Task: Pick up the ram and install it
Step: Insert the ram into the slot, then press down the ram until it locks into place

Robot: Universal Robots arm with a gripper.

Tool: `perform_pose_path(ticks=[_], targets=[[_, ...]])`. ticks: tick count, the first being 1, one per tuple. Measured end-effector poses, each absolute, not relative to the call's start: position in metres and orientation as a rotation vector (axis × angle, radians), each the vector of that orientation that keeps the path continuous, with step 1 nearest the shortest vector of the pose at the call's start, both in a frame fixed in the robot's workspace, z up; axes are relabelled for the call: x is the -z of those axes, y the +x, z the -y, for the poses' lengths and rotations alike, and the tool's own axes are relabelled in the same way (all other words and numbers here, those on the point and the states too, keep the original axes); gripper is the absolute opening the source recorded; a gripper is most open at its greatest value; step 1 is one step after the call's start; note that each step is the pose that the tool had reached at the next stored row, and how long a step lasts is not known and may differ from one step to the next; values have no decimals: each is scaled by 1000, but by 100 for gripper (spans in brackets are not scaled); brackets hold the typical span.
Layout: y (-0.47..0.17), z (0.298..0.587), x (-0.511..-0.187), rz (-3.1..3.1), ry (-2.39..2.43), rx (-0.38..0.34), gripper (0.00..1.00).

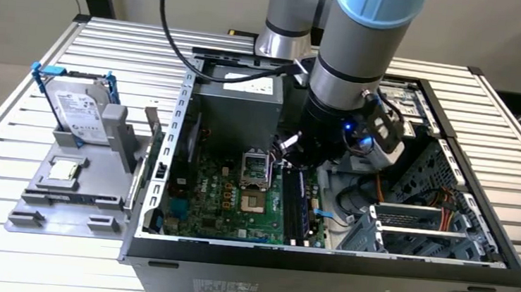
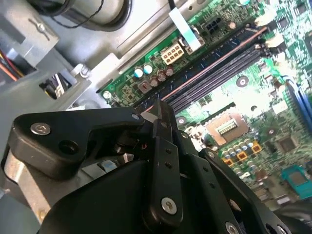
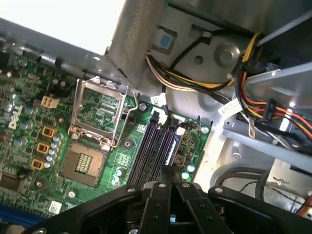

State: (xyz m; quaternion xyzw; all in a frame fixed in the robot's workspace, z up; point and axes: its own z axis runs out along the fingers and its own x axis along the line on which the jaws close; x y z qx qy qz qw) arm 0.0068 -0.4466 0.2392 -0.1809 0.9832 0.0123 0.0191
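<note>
My gripper (image 1: 290, 156) is down inside the open computer case (image 1: 326, 261), over the black memory slots (image 1: 298, 206) on the green motherboard. In the second wrist view the gripper (image 2: 158, 109) has its fingers pressed together at the near end of the ram (image 2: 209, 65). The ram shows edge-on as a thin tan line running along one slot. In the first wrist view the gripper (image 3: 170, 170) tapers to a point right over the ram (image 3: 170, 146), which stands upright in the slot row. How deep the ram sits in the slot cannot be told.
An open CPU socket (image 3: 92, 122) lies beside the slots. Bundled power cables (image 3: 258, 102) and a metal drive cage (image 1: 423, 224) crowd the other side. The power supply (image 1: 241, 102) sits at the case's back. A hard drive in a blue frame (image 1: 80, 109) stands on a grey holder (image 1: 77, 194) outside.
</note>
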Motion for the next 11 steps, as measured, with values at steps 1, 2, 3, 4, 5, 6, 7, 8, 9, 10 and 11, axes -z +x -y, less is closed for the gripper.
perform_pose_path(ticks=[1, 2, 3, 4, 5, 6, 7, 8, 9, 10, 11], targets=[[7, 447, -239, -3048, -584, -39, 0], [7, 447, -239, -3044, -605, -40, 0], [7, 447, -239, -3040, -626, -40, 0], [7, 447, -239, -3037, -641, -40, 0], [7, 447, -239, -3034, -656, -41, 0], [7, 447, -239, -3030, -672, -41, 0], [7, 447, -239, -3027, -689, -41, 0], [7, 447, -239, -3023, -707, -42, 0], [7, 447, -239, -3020, -720, -42, 0], [7, 447, -239, -3016, -736, -43, 0], [7, 447, -239, -3010, -759, -43, 0]])
